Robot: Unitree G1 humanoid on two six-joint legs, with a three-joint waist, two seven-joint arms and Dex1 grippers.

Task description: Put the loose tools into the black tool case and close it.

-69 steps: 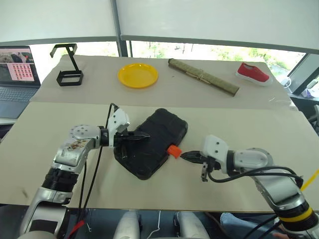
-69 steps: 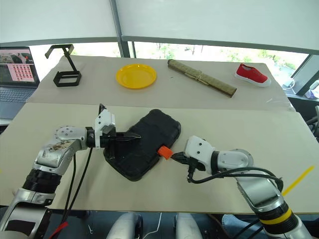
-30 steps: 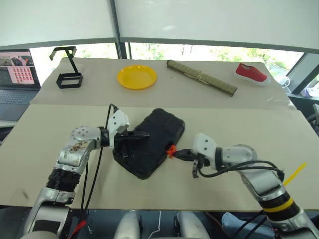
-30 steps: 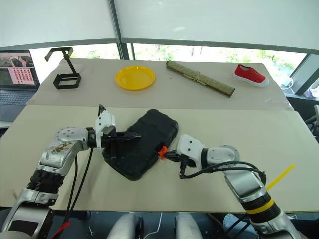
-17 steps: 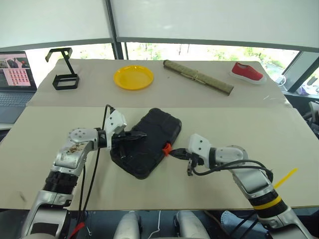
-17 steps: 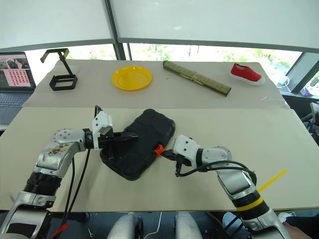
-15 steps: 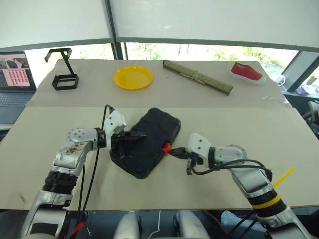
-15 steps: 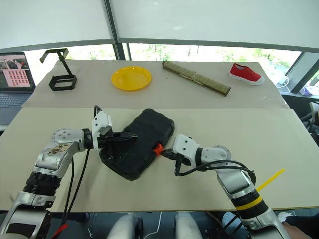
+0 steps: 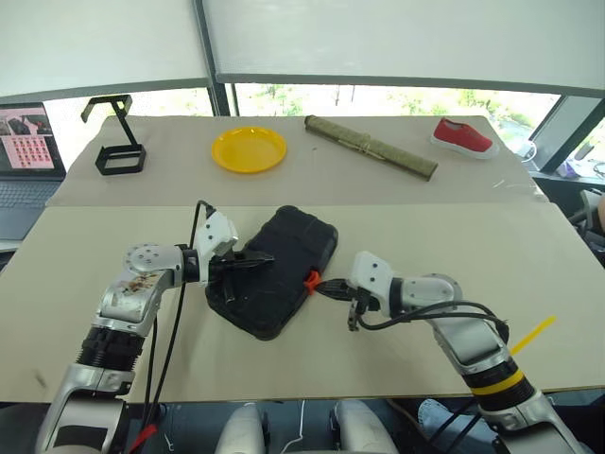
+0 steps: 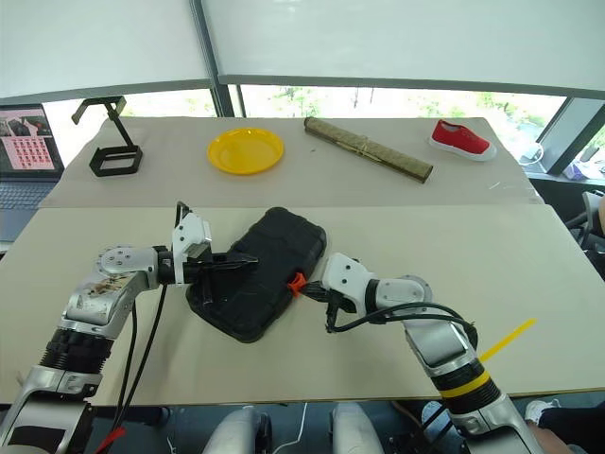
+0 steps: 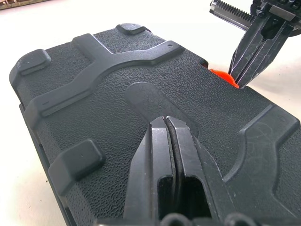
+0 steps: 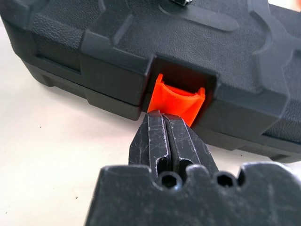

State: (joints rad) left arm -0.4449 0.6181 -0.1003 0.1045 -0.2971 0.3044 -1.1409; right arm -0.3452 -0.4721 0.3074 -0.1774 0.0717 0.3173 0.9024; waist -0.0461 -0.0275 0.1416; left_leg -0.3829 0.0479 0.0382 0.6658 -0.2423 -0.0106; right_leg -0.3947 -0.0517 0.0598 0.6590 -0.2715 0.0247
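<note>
Case (image 9: 274,270) lies lid-down-shut near the table's (image 9: 378,364) front edge; we pin its lid with the clenched left gripper (image 11: 165,123) so the clenched right gripper (image 12: 162,117) can press the orange latch (image 12: 178,100) home (latch apparently not yet seated).

Beige cloth-covered table (image 9: 397,189), seam running across just behind the tool case. Beyond the case: black wire stand (image 9: 115,142), round yellow plastic plate (image 9: 249,149), rolled bamboo mat (image 9: 371,146), red slip-on shoe (image 9: 462,136). Open laptop (image 9: 25,151) off the stand's side. White roller blinds (image 9: 378,38) over windows, daylight and greenery below.
</note>
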